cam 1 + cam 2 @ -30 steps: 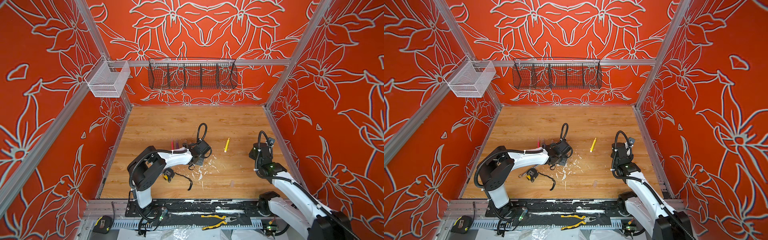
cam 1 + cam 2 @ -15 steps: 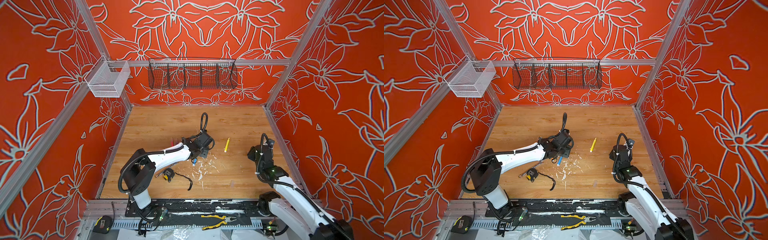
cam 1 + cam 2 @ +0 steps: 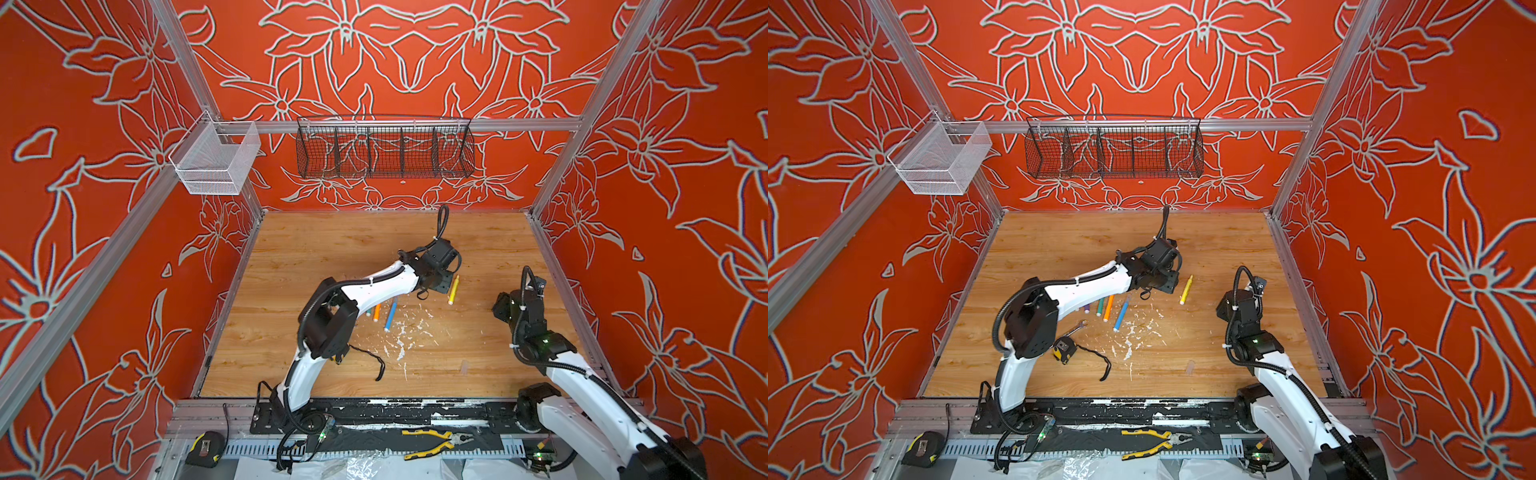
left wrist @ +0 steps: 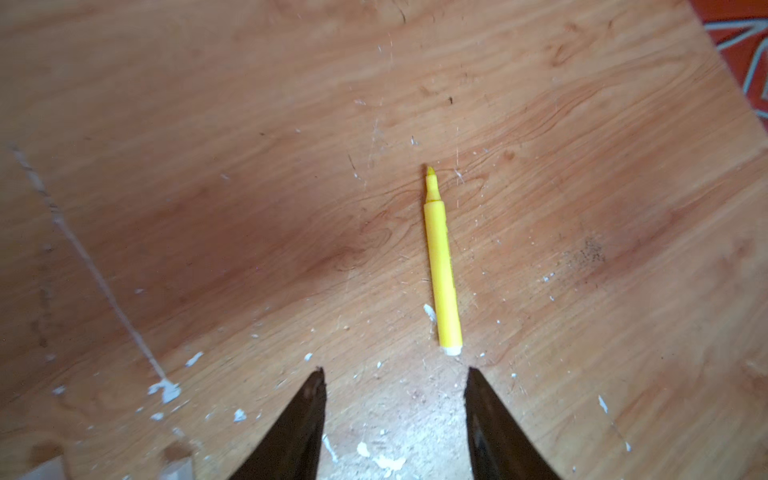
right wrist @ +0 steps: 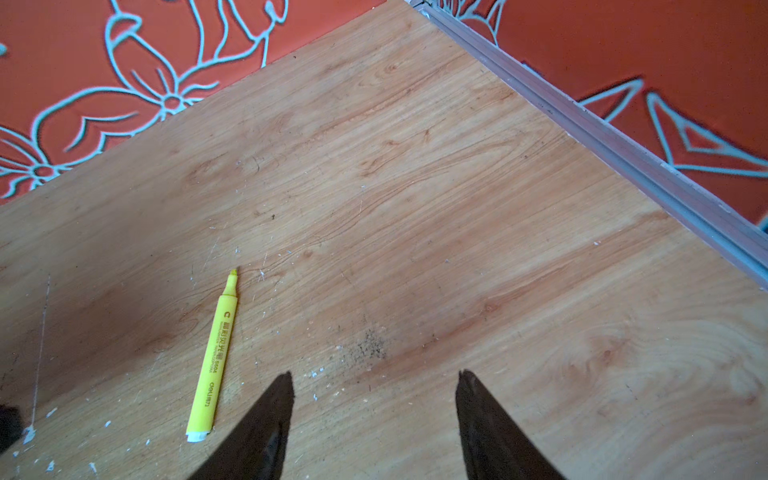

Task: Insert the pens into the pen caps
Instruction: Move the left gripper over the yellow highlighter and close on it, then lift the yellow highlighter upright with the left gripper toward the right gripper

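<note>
A silver wrench (image 3: 1074,328) lay just beside a yellow tape measure (image 3: 1064,348) on the wooden table (image 3: 1100,241). Yellow-handled pliers (image 3: 1152,442) rested on the front rail. A black wire basket (image 3: 1115,147) hung on the back wall.

The far end of the wooden tabletop (image 3: 353,237) lies bare to the back wall, so either arm could sweep there freely. The yellow pen (image 3: 454,289) lies alone with open wood around it, just ahead of the left gripper (image 4: 395,374), whose jaws stand apart and empty. The front left is crowded: the left forearm (image 3: 1096,284) hangs over the row of coloured pens (image 3: 1108,308), with a wrench (image 3: 1075,328) and a tape measure (image 3: 1064,348) just in front.
</note>
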### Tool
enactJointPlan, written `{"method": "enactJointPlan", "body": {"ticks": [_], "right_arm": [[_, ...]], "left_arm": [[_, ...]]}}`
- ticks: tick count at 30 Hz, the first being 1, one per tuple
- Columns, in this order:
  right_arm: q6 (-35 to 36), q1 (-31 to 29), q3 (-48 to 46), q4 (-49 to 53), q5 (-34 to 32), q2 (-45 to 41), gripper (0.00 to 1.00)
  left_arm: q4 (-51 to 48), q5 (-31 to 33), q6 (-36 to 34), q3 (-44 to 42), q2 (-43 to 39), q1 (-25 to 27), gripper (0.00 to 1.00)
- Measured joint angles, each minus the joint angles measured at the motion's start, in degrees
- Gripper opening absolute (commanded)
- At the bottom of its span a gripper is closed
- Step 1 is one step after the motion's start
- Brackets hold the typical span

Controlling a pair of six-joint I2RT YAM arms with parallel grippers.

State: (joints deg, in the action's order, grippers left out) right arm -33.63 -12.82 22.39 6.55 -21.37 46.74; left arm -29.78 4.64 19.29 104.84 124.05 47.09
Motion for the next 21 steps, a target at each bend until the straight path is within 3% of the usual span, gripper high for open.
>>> {"method": "enactJointPlan", "body": {"ticks": [11, 21], "right_arm": [[0.3, 0.0, 0.0, 0.0, 0.4, 0.0, 0.64], [0.4, 0.0, 0.0, -0.1, 1.2, 0.0, 0.64]], "left_arm": [[-9.0, -3.3, -0.5, 21.1, 16.8, 0.4, 0.49], [-12.9, -3.2, -1.6, 23.6, 20.8, 1.6, 0.34]]}}
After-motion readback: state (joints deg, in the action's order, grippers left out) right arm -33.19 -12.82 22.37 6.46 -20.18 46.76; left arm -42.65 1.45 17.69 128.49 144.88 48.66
